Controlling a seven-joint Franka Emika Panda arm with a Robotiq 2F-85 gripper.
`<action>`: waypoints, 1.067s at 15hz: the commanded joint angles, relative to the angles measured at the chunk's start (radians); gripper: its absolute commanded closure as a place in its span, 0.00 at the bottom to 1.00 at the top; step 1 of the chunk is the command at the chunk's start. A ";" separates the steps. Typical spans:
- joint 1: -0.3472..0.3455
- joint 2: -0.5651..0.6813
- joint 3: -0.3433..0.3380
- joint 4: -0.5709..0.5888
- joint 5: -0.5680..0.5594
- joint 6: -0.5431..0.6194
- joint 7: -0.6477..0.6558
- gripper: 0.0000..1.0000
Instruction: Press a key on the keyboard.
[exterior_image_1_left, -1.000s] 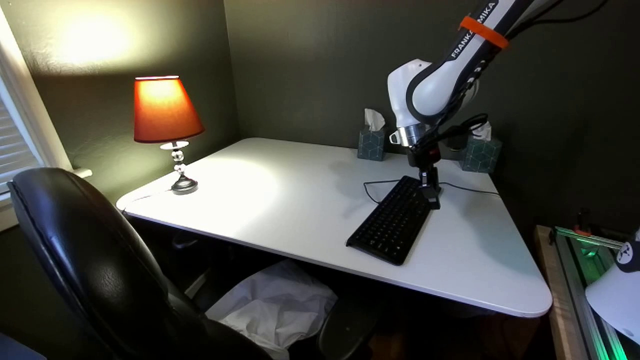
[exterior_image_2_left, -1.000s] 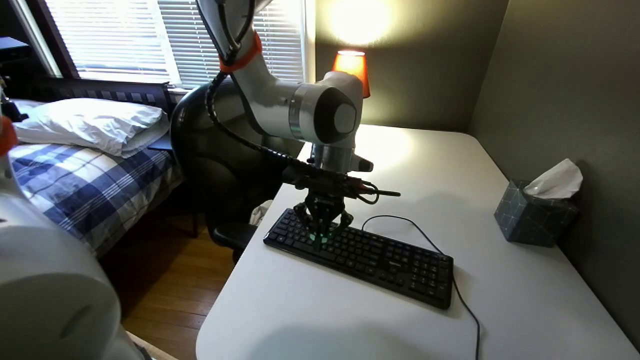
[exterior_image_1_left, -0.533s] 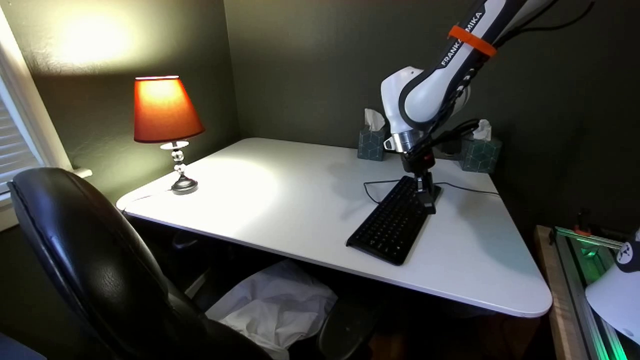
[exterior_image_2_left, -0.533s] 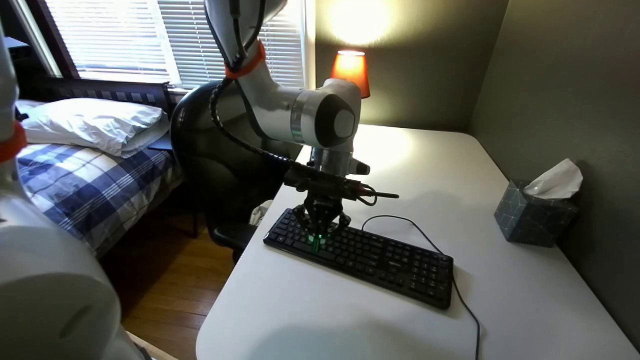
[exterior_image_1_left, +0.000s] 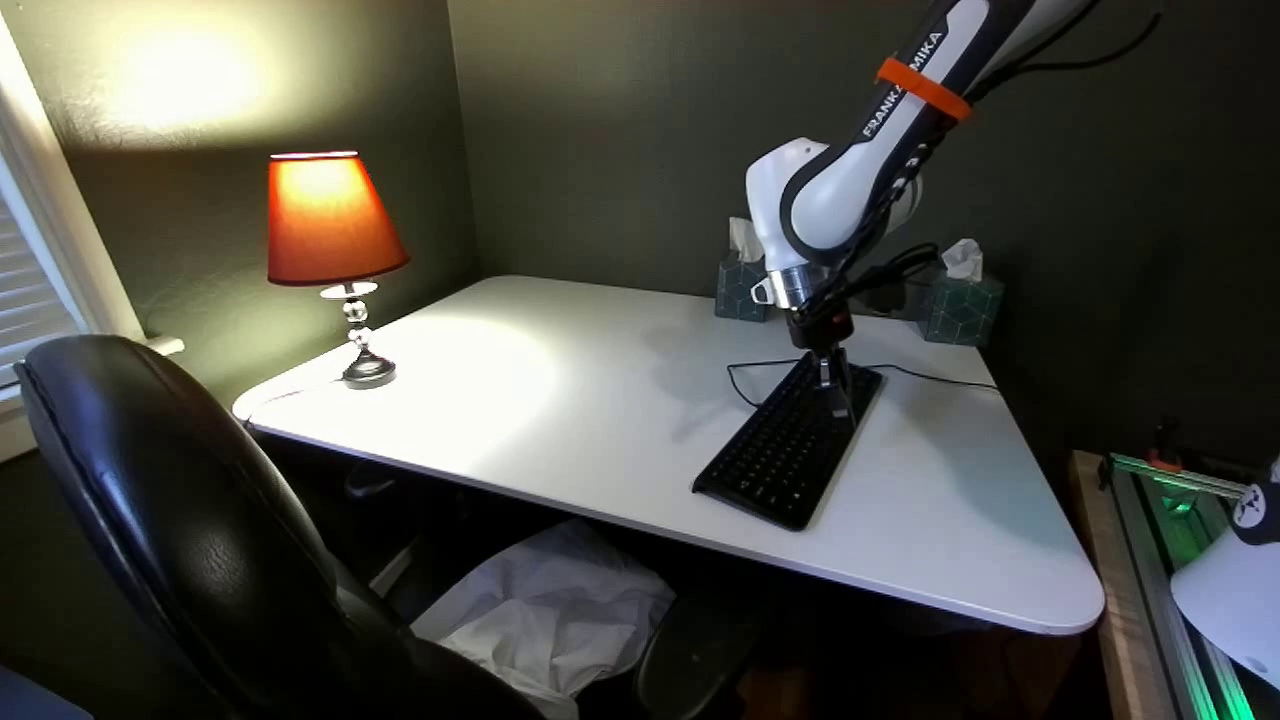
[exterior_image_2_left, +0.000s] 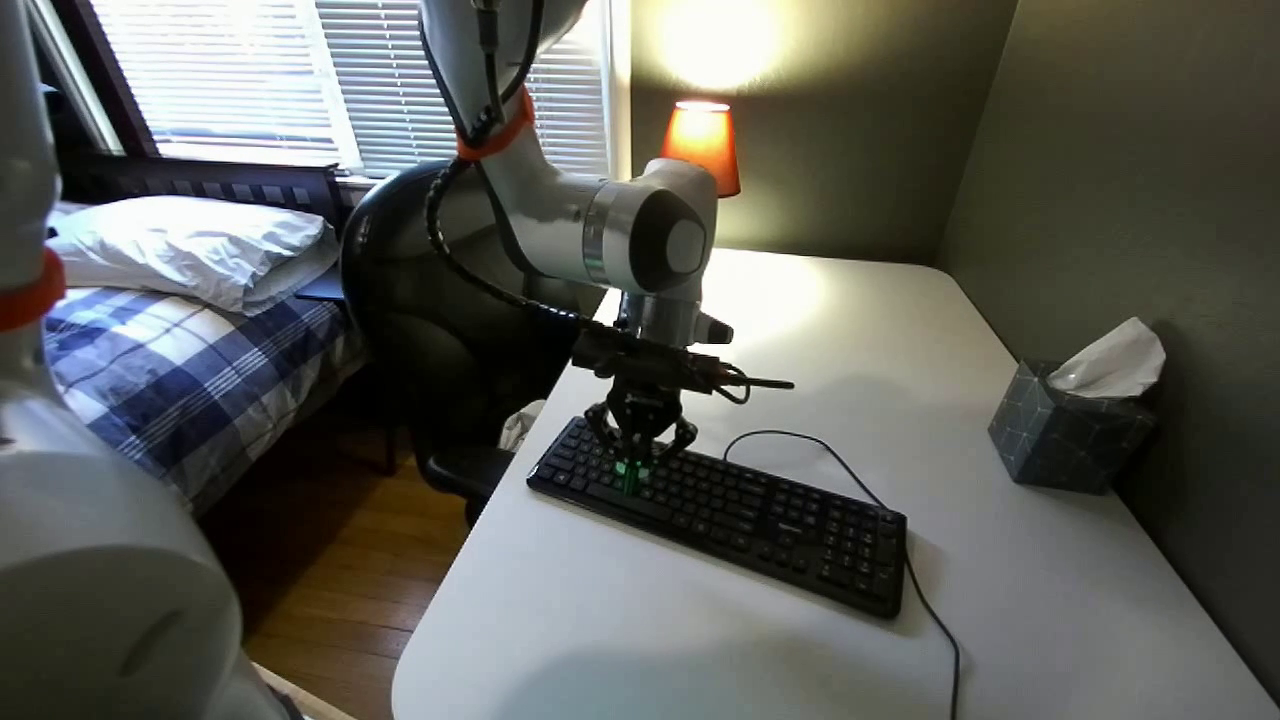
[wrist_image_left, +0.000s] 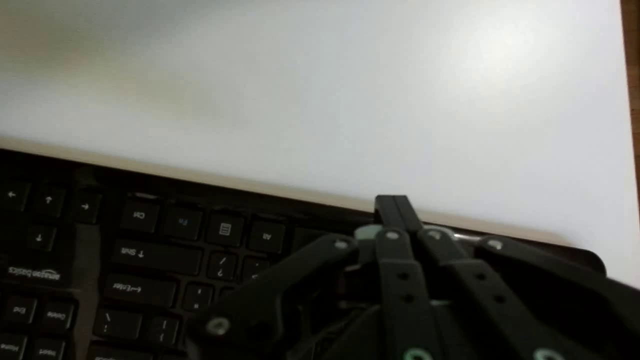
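Observation:
The keyboard, flat, black and long, lies on the white desk in both exterior views (exterior_image_1_left: 775, 470) (exterior_image_2_left: 790, 530). Part of it shows upside down in the wrist view (wrist_image_left: 155, 257), with arrow, Ctrl, Shift and Enter keys. My gripper (exterior_image_1_left: 842, 408) points down over the keyboard's near-edge half. In an exterior view its tips (exterior_image_2_left: 631, 484) are over the space-bar area. In the wrist view the two fingertips (wrist_image_left: 392, 200) are pressed together with nothing between them. The fingers hide the keys beneath. I cannot tell whether the tips touch a key.
A thin cable (exterior_image_2_left: 932, 610) runs from the keyboard across the desk (exterior_image_1_left: 600, 400). Two tissue boxes (exterior_image_1_left: 740, 292) (exterior_image_1_left: 962, 308) stand at the back by the wall. A lamp (exterior_image_1_left: 335, 220) stands at the far left corner. A black chair (exterior_image_1_left: 200, 520) is at the desk's front.
My arm and shut gripper have moved a little over the keyboard, to the left in one exterior view. The keyboard has not moved.

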 joint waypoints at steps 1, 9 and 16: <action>-0.001 0.037 0.010 0.034 0.017 -0.006 -0.023 1.00; -0.005 0.087 0.024 0.081 0.021 -0.014 -0.044 1.00; -0.009 0.123 0.039 0.107 0.030 -0.019 -0.068 1.00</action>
